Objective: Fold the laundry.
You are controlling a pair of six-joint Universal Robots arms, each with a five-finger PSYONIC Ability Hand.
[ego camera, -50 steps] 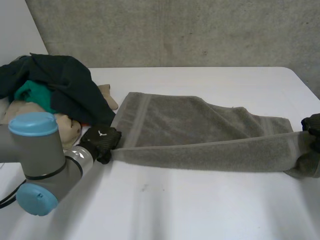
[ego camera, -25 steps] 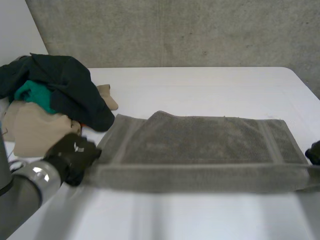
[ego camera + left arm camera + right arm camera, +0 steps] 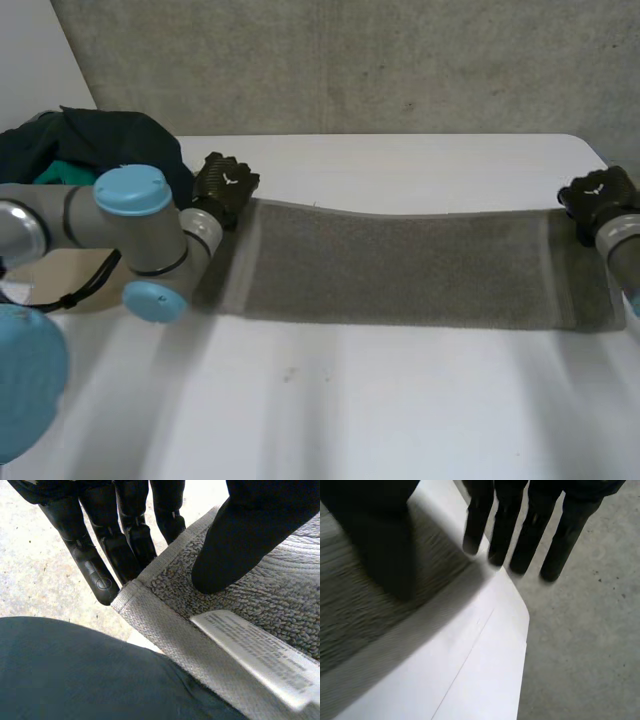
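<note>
Head view: the left hand (image 3: 224,185) pinches a corner of the grey towel (image 3: 400,265) at frame left. The right hand (image 3: 592,195) meets the opposite corner at right, its hold impossible to tell.

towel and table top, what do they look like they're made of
The towel looks like grey terry cloth, probably cotton: the left wrist view shows looped pile, a flat woven hem band and a white sewn-in label. The table has a smooth white matte top, perhaps laminate or painted board; the look leaves that open.
</note>
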